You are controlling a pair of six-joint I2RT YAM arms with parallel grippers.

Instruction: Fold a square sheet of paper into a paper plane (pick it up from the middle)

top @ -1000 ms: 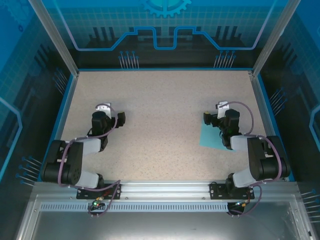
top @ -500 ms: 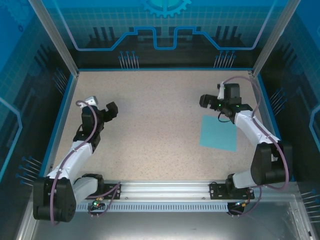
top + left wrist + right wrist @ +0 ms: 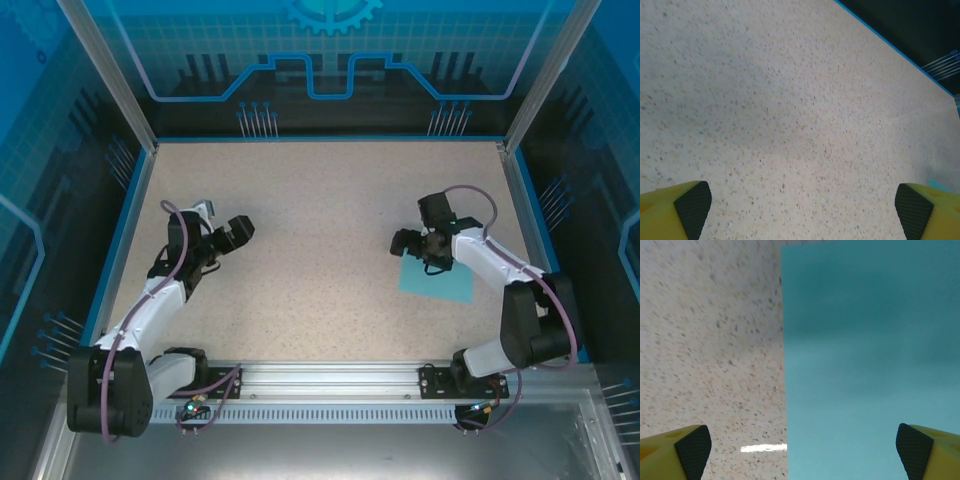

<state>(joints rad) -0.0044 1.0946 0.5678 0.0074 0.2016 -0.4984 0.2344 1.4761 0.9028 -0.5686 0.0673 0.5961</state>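
Paper: square blue sheet (image 3: pixel 450 283) (image 3: pixel 870 365) lies flat and unfolded on the right side of the table (image 3: pixel 320 190)
Right gripper (image 3: pixel 418 245) (image 3: pixel 804 450): jaws wide; empty; over one edge of the sheet, which runs between its fingers
Left gripper (image 3: pixel 222 222) (image 3: pixel 802 207): jaws wide; empty; over bare table at the left, well apart from the sheet

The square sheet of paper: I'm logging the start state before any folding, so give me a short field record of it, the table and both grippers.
item: square sheet of paper, light cyan-blue
state: flat, unfolded, no creases visible
place: right side of the table, near the right arm
right gripper: open, holding nothing; in its wrist view one edge of the sheet runs between its fingers
left gripper: open, holding nothing, over bare table on the left side, away from the sheet
folding: not yet started
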